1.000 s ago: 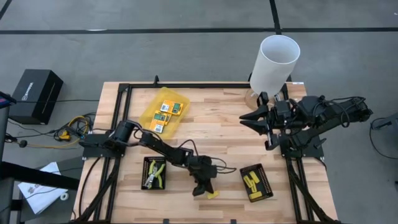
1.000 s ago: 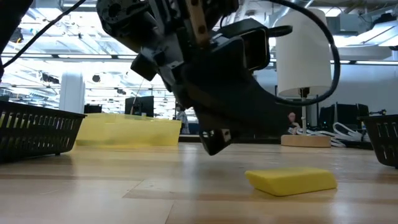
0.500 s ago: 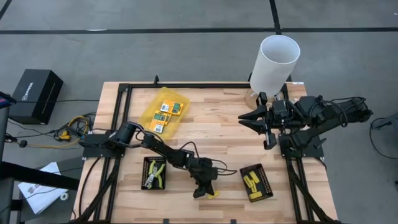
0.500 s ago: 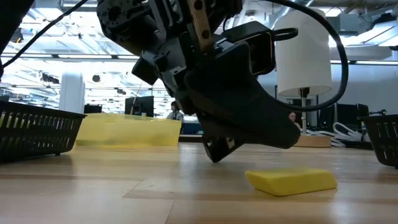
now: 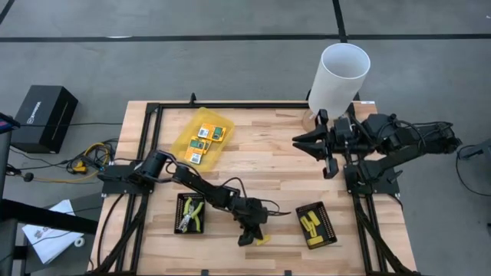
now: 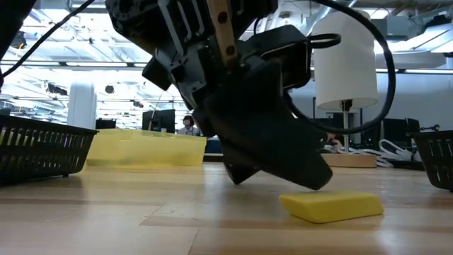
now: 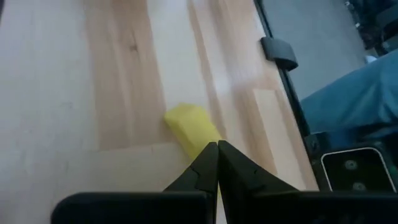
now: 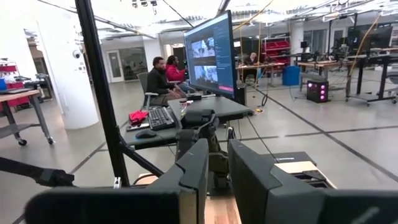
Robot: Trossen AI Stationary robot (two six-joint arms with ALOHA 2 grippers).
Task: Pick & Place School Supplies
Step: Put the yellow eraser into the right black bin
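One yellow stubby piece (image 5: 262, 240) lies flat on the wood near the table's near edge; it also shows in the low view (image 6: 333, 205) and the left wrist view (image 7: 186, 124). My left gripper (image 5: 250, 232) is shut and slants down, its tips (image 7: 217, 148) just over the piece's near end. More yellow pieces (image 5: 310, 225) lie in the right black tray (image 5: 325, 221). The plier-like tool (image 5: 192, 214) lies in the left black tray (image 5: 181, 207). Packets (image 5: 205, 135) lie in the yellow container (image 5: 186, 140). My right gripper (image 5: 308, 142) hangs open above the table's right part. My left gripper's shut fingertips (image 6: 315, 180) come slanting from above and from the left at the upper face of the yellow piece (image 7: 202, 142). A thin gap or a touch, I cannot tell which. The piece lies flat on the table.
A tall white cylinder (image 5: 337, 77) stands at the far right corner on a wooden base. A black frame (image 5: 230, 105) borders the table. Bare wood (image 5: 261, 169) lies between the container and the trays. People sit at desks (image 8: 163, 78) in the room beyond.
My left gripper has tipped and sunk toward the yellow piece, its shut fingers swinging down over the piece's left end. The piece has stayed where it was. My right gripper has drifted a little toward the table's left.
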